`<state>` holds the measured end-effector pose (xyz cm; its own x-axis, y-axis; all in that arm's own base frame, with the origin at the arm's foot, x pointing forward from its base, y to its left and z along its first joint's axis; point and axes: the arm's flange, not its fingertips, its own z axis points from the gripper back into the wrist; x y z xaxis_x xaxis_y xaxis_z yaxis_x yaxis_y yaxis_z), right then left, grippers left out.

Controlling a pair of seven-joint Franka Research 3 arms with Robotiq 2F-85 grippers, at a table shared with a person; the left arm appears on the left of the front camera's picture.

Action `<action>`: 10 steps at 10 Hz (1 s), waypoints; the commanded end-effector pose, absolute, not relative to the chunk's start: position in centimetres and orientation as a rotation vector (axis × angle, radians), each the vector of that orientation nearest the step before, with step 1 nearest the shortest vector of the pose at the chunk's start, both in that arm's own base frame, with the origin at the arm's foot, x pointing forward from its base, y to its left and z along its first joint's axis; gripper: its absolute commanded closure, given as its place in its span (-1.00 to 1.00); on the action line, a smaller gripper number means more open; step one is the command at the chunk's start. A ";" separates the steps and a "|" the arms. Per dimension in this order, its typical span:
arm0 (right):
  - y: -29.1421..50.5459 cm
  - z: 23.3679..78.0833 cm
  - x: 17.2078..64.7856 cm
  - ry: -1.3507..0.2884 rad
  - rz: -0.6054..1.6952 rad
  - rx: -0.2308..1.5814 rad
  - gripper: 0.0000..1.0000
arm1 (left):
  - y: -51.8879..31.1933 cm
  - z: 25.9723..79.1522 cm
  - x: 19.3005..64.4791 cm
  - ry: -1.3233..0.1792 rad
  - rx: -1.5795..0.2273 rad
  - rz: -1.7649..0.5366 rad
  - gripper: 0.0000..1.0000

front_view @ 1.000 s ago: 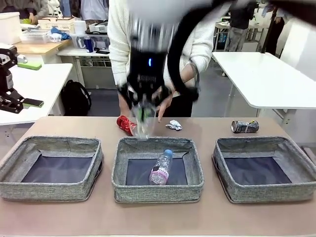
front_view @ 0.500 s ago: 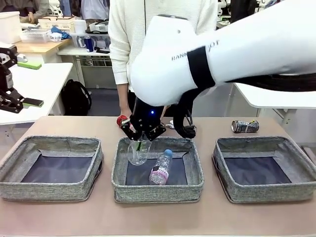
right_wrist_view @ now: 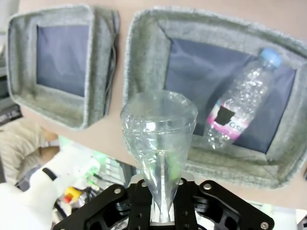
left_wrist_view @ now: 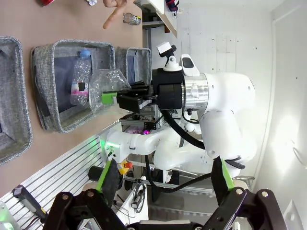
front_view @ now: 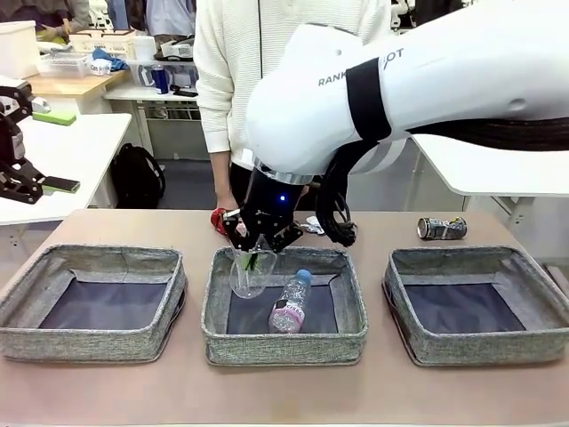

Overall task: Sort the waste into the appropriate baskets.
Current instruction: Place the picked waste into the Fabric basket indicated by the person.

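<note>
My right gripper (front_view: 257, 247) is shut on the neck end of the clear label-less bottle (front_view: 248, 274), which hangs over the back left part of the middle basket (front_view: 284, 343). The right wrist view has that bottle (right_wrist_view: 158, 125) between its fingers, above the basket's rim (right_wrist_view: 144, 96). Inside the basket lies the pink-label bottle (front_view: 289, 303) with its blue cap. The red can (front_view: 220, 219) and the paper wad (front_view: 313, 225) lie behind the basket. Farther right lies the dark blue can (front_view: 440, 229). My left gripper (left_wrist_view: 163, 176) stands open, off the table, holding nothing.
The left basket (front_view: 89, 342) and the right basket (front_view: 480, 347) hold nothing. A person stands at the far side, and a hand (left_wrist_view: 115, 10) points down at the table near the dark can (left_wrist_view: 129, 18).
The right arm has come down with the clear bottle from above the basket's far rim into the space over the middle basket. It has barely moved in the last half second.
</note>
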<state>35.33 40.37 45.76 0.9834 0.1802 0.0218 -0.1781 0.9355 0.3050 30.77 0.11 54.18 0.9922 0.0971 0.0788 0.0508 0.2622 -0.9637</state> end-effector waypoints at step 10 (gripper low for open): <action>37.7 48.9 34.3 0.003 0.151 0.388 -1.00 | 0.1 54.2 30.6 -0.133 -1.300 0.017 -1.00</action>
<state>35.34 39.51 47.26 0.9873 0.1571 0.0248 -0.1567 0.9336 0.3221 30.77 0.12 54.18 0.9922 0.0971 0.0788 0.0508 0.2622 -0.9637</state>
